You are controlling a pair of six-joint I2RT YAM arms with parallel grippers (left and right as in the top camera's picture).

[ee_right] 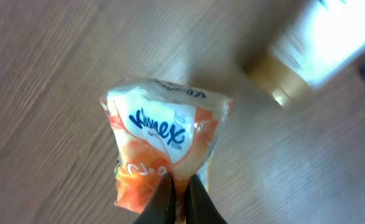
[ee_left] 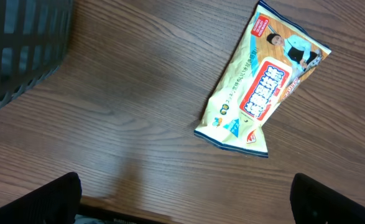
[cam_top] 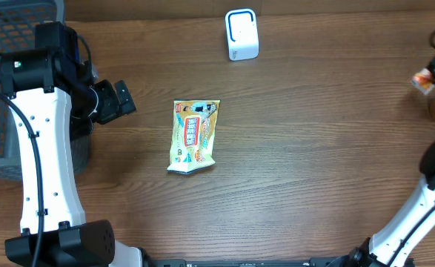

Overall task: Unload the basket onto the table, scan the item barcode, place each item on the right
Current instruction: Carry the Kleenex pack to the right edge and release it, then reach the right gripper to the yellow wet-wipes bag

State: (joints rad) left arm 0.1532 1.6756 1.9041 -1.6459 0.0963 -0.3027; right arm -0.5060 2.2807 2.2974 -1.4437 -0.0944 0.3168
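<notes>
**Layout before the scan**

Overhead: snack packet (cam_top: 194,136) mid-table, long axis twelve-to-six, at three o'clock of the nearer, wide-spread left gripper (cam_top: 127,100); scanner (cam_top: 241,34) at twelve.
Left wrist: snack packet (ee_left: 263,87) at one o'clock, untouched.
Right wrist: right gripper (ee_right: 181,202) clenched on tissue pack (ee_right: 163,143); bottle (ee_right: 306,56) at two.

snack packet (cam_top: 193,135) — yellow, red label | tissue pack (ee_right: 163,140) — orange, white

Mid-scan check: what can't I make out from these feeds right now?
Snack packet barcode: none shows in overhead or left wrist; its underside lies against the table.
Kleenex pack barcode: right wrist shows only the logo face; the shut right end effector covers its lower edge.
Bottle: blurred in right wrist, cut off by the top edge.
</notes>
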